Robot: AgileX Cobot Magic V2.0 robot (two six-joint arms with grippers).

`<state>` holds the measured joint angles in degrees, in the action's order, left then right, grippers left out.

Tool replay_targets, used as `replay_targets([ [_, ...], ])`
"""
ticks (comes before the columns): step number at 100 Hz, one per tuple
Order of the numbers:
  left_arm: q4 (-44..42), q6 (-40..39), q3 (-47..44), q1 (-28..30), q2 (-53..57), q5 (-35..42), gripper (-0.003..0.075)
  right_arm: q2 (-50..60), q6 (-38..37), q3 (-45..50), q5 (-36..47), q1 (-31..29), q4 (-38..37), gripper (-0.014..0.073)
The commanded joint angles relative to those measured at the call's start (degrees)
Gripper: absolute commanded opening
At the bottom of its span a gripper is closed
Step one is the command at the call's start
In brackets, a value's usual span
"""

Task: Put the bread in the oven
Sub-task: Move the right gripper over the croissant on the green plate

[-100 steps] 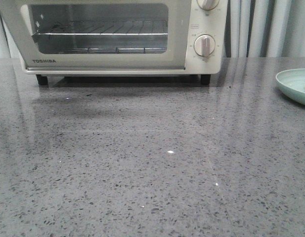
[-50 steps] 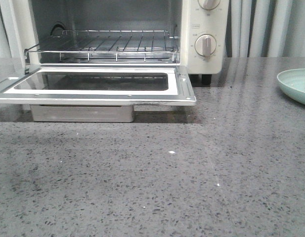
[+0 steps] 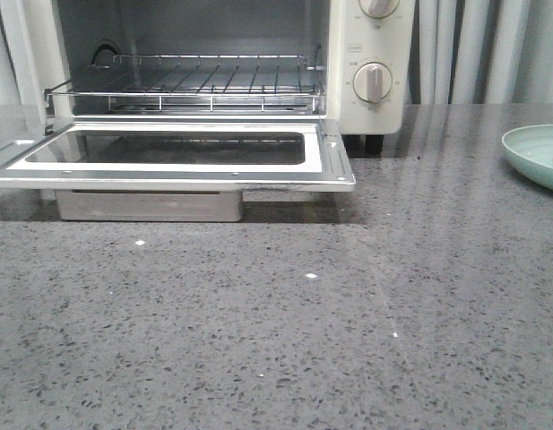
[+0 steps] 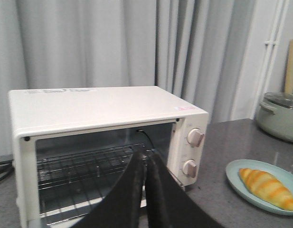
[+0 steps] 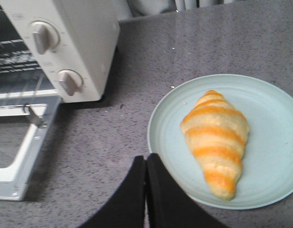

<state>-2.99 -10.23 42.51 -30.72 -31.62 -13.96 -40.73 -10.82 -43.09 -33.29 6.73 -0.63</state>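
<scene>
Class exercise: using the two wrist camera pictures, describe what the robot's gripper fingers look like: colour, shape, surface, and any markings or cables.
Both look alike. The left gripper and the right gripper each show two matte black fingers, broad at the base and curving inward to narrow tips. The surfaces are plain: no markings, labels or cables show. The arms themselves are out of view.

Speckled grey countertop (image 3: 303,340), cream oven (image 3: 375,54) at back, pale-green plate (image 3: 527,152) right

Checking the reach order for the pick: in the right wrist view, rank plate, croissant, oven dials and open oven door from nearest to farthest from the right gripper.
1. Pale green round plate, beside the right gripper.
2. Golden-yellow croissant-shaped bread, on that plate.
3. Cream-white oven's lower dial and its open glass door: too close to call.
</scene>
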Motion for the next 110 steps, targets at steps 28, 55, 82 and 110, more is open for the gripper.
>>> replay_targets([
  [28, 0.92, -0.39, 2.04, 3.26, 3.45, -0.93, -0.0022, -20.19, 0.67, -17.11, -6.4, 0.11, -4.92, 0.0458],
  [55, 0.92, -0.39, 2.04, 3.26, 3.69, -3.58, -0.0022, -30.34, 0.67, -23.62, -11.39, 0.11, -11.97, 0.0466],
  [82, 1.46, -0.39, 2.04, 3.26, 3.69, -3.6, -0.0022, -36.61, 0.57, -26.62, -15.08, -1.72, -14.62, 0.0466],
  [110, 1.81, -0.39, 2.04, 3.26, 3.69, -3.6, -0.0022, -40.82, 0.57, -27.84, -17.89, -4.52, -13.07, 0.0466],
])
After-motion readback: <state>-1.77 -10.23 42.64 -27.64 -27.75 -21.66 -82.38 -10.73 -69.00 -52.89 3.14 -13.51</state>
